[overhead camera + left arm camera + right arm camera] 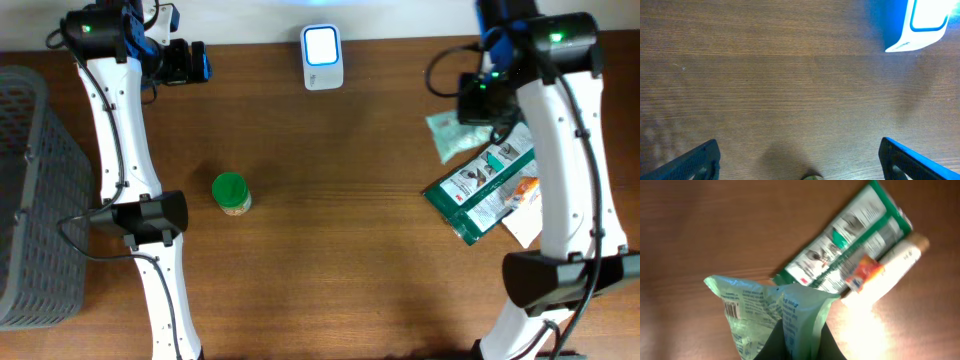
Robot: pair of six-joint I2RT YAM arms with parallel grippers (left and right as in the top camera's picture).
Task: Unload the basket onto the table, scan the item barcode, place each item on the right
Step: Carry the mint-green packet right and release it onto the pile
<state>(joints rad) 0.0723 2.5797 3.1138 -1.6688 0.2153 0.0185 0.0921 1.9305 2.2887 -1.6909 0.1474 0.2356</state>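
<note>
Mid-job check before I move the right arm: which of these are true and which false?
The right fingers are shut on the pale green pouch. True.
The left fingers hold the green-lidded jar. False: they are open and empty; the jar stands on the table.
The scanner has a lit screen. True.
The pouch lies in the basket. False: the right fingers hold it, across the table from the basket.
</note>
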